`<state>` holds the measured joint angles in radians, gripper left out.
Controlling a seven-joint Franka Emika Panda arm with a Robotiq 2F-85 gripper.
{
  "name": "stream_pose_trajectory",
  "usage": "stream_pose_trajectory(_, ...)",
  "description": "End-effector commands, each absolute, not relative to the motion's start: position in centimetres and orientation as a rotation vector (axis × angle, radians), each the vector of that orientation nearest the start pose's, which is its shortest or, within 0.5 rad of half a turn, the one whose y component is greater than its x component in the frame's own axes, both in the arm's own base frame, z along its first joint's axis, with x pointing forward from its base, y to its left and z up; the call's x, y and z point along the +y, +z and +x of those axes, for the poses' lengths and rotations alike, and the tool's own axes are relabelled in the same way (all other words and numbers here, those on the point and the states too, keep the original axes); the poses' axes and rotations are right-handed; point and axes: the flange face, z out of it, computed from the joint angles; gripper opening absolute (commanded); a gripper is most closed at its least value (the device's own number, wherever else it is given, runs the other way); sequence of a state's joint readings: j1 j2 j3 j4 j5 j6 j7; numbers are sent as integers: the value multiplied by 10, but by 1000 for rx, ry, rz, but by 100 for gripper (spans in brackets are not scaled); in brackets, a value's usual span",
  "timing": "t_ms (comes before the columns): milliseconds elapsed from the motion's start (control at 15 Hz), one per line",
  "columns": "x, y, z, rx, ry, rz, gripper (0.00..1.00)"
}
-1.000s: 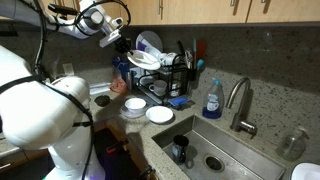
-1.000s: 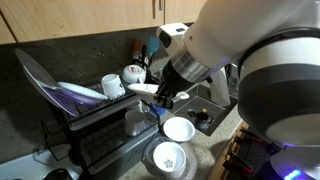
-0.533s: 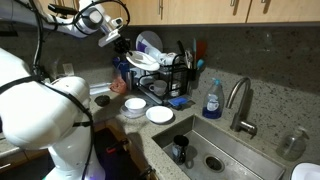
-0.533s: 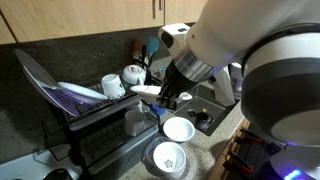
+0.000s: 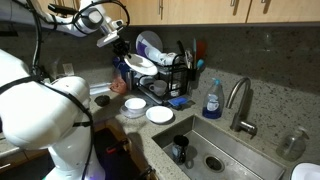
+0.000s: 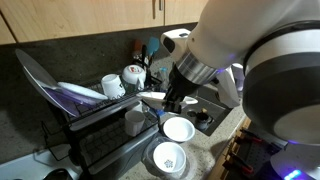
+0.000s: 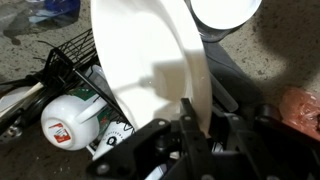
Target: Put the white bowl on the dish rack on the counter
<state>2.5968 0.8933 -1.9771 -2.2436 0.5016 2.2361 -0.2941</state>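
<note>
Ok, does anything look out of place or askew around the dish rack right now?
Only the white bowl: the gripper pinches its rim, so it hangs tilted on edge by the dish rack, not resting flat. No spill or damage shows.

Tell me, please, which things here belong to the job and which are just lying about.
Job: white bowl, gripper shut on it, dish rack, counter.
Lying about: shallow white dishes, soap bottle, faucet, mug in the rack.

bowl (image 7: 150,60) in pincer (image 7: 192,118), at upper edge of dish rack (image 5: 165,75). rack on tabletop (image 5: 268,118). one dish (image 5: 135,105) and another dish (image 5: 160,114) before the rack, sink (image 5: 215,150) beside them. mug (image 6: 133,75) on rack.
</note>
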Motion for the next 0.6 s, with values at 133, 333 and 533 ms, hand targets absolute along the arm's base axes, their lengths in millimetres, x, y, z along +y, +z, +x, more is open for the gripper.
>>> stream_pose_trajectory(133,357,519,331,-1140,-845,-3125,4)
stream_pose_trajectory(333,354,517,332,-1128,-818,-3132,4)
stream_pose_trajectory(533,350,513,335,-1112,-775,-3139,4)
